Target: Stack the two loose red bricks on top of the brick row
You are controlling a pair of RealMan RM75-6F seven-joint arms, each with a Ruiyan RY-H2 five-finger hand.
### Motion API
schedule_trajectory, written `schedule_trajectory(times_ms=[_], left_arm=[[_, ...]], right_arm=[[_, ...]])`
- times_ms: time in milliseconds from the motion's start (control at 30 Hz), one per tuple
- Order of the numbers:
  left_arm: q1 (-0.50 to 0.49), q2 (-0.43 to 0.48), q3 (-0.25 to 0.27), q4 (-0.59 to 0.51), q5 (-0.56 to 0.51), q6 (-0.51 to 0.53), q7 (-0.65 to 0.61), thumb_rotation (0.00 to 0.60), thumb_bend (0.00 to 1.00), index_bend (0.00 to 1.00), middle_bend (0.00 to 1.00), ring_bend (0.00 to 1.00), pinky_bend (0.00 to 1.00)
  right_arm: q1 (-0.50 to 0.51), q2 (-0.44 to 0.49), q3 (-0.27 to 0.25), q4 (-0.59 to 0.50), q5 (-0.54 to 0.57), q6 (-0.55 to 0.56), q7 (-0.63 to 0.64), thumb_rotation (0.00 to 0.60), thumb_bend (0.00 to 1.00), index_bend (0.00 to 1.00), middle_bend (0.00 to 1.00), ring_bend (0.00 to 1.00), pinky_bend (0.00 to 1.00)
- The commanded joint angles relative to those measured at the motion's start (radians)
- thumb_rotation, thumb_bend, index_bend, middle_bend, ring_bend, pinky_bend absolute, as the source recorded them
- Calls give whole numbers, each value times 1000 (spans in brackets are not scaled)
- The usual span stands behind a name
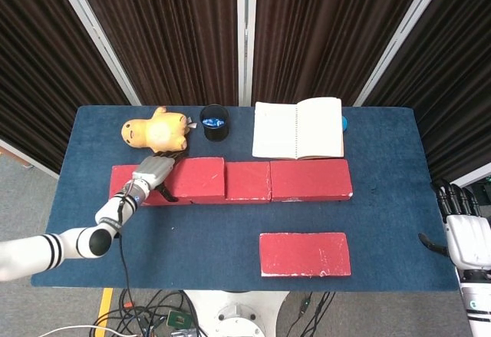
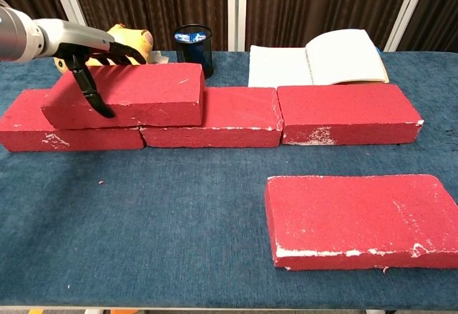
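Observation:
A row of red bricks (image 2: 343, 112) (image 1: 311, 179) runs across the table's middle. A loose red brick (image 2: 132, 92) (image 1: 196, 179) lies on the row's left part, straddling the left and middle bricks. My left hand (image 2: 89, 51) (image 1: 151, 173) grips its left end, thumb down the front face and fingers over the back. The second loose red brick (image 2: 358, 208) (image 1: 304, 253) lies flat near the front edge on the right. At the far right, beyond the table's edge, my right hand (image 1: 466, 233) hangs with fingers apart and holds nothing.
A yellow plush toy (image 1: 157, 131) (image 2: 129, 38) and a black cup (image 1: 215, 122) (image 2: 193, 49) stand behind the row on the left. An open notebook (image 1: 298, 127) (image 2: 322, 56) lies at the back right. The blue table (image 2: 179, 221) has bare cloth in front of the row.

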Motion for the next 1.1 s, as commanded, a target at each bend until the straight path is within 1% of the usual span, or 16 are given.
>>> schedule_trajectory(times_ms=[33,367,1100], left_arm=[[-11,-5,10,7,-11,13,6,600,120,3,182,0,12],[-31,-6,33,12,-28,13,-5,600,120,3,182,0,11],[-52,-28,61,38,-47,15,-29,600,120,3,182,0,11]], right_arm=[[0,0,1,2,3,-1,2,600,98,0,0,0,0],[1,-6,1,9,11,-9,4,600,99,0,0,0,0],[5,-6,-2,6,15,-20,-6,600,98,0,0,0,0]])
